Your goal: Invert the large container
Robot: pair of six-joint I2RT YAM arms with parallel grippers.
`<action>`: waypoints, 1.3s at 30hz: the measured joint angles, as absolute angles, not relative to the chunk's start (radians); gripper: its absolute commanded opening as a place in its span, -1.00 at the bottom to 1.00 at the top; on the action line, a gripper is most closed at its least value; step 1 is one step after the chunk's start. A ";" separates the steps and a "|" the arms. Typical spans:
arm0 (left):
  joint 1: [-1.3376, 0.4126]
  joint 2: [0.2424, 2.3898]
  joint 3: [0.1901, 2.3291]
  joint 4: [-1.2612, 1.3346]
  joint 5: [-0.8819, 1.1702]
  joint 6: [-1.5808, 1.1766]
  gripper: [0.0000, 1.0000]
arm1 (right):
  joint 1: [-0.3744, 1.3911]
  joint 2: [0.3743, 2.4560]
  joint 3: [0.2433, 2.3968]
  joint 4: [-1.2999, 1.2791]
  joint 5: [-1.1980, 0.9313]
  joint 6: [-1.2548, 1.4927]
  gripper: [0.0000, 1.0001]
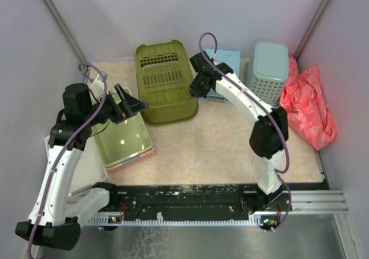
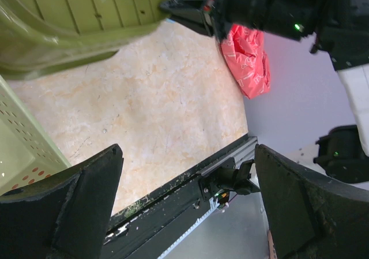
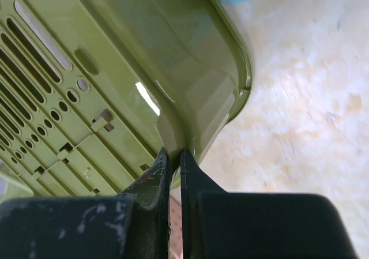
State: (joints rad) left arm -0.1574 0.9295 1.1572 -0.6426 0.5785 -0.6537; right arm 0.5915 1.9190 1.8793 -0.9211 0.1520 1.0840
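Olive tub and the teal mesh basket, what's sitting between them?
In the top view: the right claw, shut on the large container's side wall, and a light-blue box.

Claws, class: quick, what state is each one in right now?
Left claw: open, holding nothing.
Right claw: closed on the wall of the large container.

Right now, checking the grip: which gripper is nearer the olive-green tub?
Right. The right gripper pinches the olive-green tub at its right wall; the left gripper hangs open off its left side.
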 measured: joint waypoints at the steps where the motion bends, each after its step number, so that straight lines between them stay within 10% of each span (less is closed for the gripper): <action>1: -0.157 0.929 1.161 -0.646 0.575 -0.654 0.99 | 0.587 1.966 1.925 -0.921 0.157 1.094 -1.00; 7: -0.157 0.928 1.172 -0.662 0.554 -0.654 0.99 | 0.575 2.128 2.117 -0.929 0.191 1.153 -1.00; 11: -0.157 0.924 1.178 -0.695 0.529 -0.649 0.99 | 0.566 2.148 2.143 -0.930 0.146 1.170 0.21; 14: -0.157 0.925 1.196 -0.729 0.493 -0.633 0.99 | 0.559 2.150 2.146 -0.853 0.107 1.139 0.59; 22: -0.167 0.950 1.219 -0.855 0.304 -0.579 0.99 | 0.553 1.965 1.946 -0.710 0.098 0.930 0.62; 30: -0.329 1.010 1.150 -0.875 -0.020 -0.599 0.89 | 0.544 1.334 1.353 -0.614 0.141 0.713 0.62; 39: -0.494 1.204 1.077 -0.776 -0.297 -0.726 0.14 | 0.532 1.002 1.041 -0.661 0.214 0.699 0.52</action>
